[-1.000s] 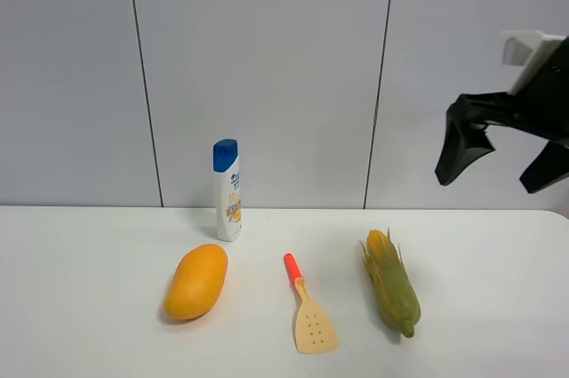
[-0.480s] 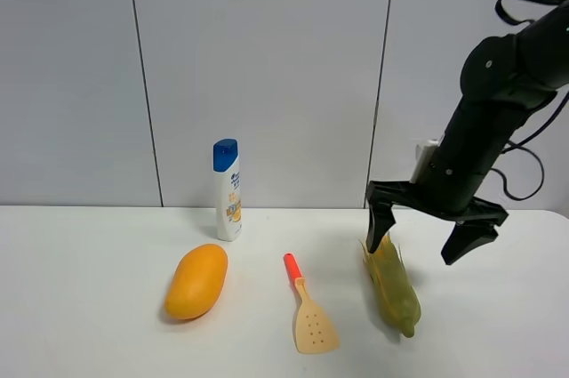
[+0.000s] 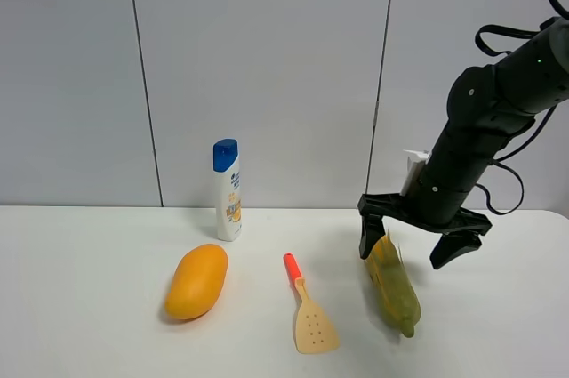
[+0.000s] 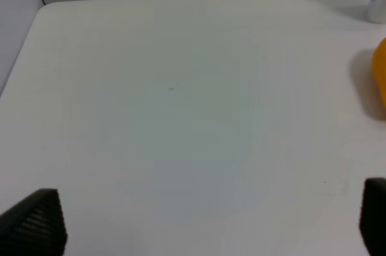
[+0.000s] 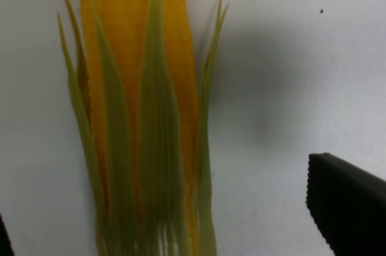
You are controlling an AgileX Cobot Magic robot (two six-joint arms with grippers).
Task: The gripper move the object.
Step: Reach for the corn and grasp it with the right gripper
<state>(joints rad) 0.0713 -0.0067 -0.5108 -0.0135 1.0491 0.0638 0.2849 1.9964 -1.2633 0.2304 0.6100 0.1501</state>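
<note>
The object, a toy ear of corn (image 3: 394, 289) with green husk and yellow kernels, lies on the white table (image 3: 89, 307) at the right. My right gripper (image 3: 406, 250) hangs low over the corn's far, leafy end, open, one finger on each side of it. The right wrist view shows the corn (image 5: 145, 117) close up between the spread fingers (image 5: 347, 208), nothing gripped. Over bare table at the left my left gripper (image 4: 205, 220) is open and empty; it is out of the exterior view.
An orange mango (image 3: 196, 282) lies left of centre, with a white shampoo bottle (image 3: 228, 189) with a blue cap standing behind it. A cream spatula (image 3: 308, 317) with a red handle lies between the mango and the corn. A grey panelled wall stands behind.
The right arm has swung down from the upper right to the corn, its jaws staying wide, and in the last half second sank a little lower over the leafy end.
</note>
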